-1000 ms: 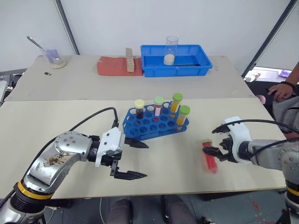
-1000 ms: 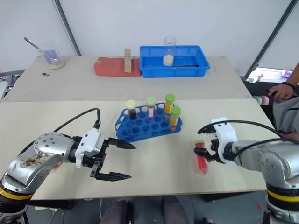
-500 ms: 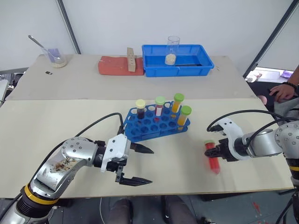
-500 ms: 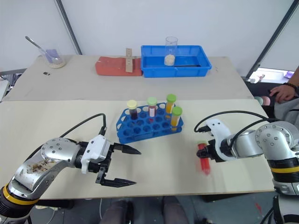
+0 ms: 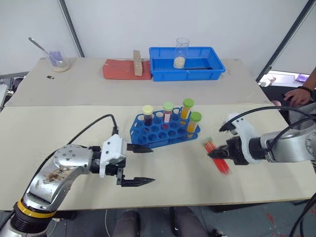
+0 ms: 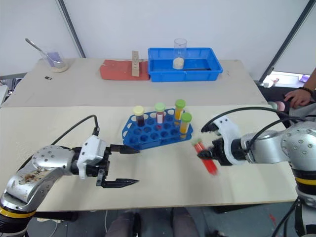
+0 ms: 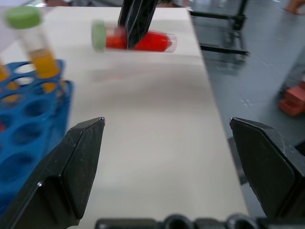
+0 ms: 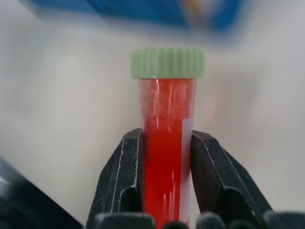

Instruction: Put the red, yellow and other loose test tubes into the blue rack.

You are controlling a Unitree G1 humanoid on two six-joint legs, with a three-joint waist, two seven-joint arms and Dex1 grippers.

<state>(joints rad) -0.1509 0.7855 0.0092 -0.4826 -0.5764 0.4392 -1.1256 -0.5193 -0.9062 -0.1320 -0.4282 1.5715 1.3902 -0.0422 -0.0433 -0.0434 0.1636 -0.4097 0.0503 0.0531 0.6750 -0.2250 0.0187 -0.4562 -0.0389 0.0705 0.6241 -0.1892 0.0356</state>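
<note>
Red tube now off the desk (image 5: 74, 126)

My right gripper (image 8: 164, 183) has clamped its fingers on the red tube (image 8: 167, 138), lifting toward the blue rack (image 5: 163, 131); left gripper (image 5: 139, 164) hangs wide open, empty.

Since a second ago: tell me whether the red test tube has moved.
Yes. The red test tube, clamped in the right gripper, has lifted off the table and shifted left, closer to the blue rack.

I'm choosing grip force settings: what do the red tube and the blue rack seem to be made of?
Red tube: probably clear, glossy plastic, since the liquid shows through, with a ribbed, matte green cap.
Blue rack: likely moulded plastic, judging by its uniform colour and slight sheen.
</note>
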